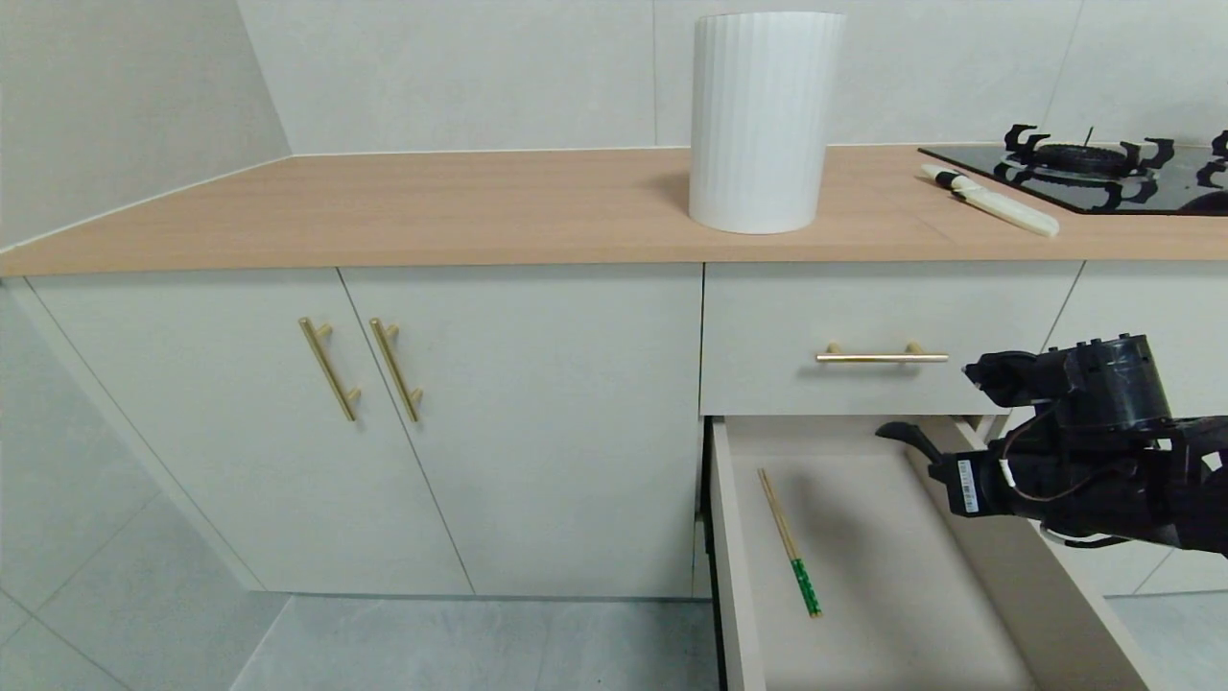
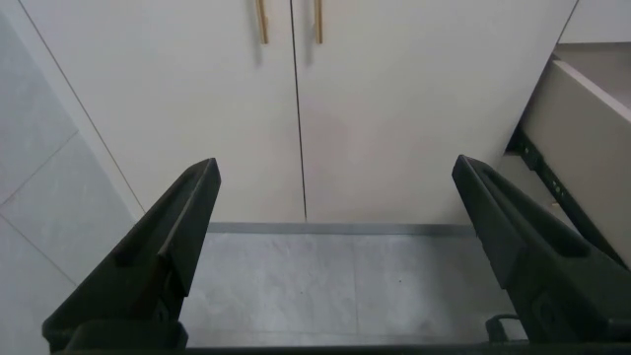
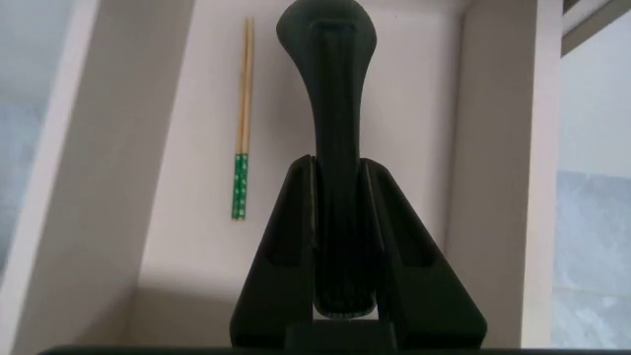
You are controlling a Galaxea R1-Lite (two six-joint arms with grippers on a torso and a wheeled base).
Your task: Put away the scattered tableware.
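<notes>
One pair of chopsticks (image 1: 790,542) lies in the open drawer (image 1: 883,585); the right gripper (image 1: 897,434) hangs above it, fingers closed on a dark spoon; the left gripper (image 2: 335,176) is spread apart. Best to lay the spoon in the drawer before fetching the knife (image 1: 993,201).

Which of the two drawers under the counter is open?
The lower drawer is open: it is pulled out, with chopsticks lying inside. The upper drawer, with the gold bar handle, is shut.

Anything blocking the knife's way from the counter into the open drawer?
Nothing visible. The knife lies free, the white canister stands aside to its left, and the drawer holds chopsticks near its left wall.
</notes>
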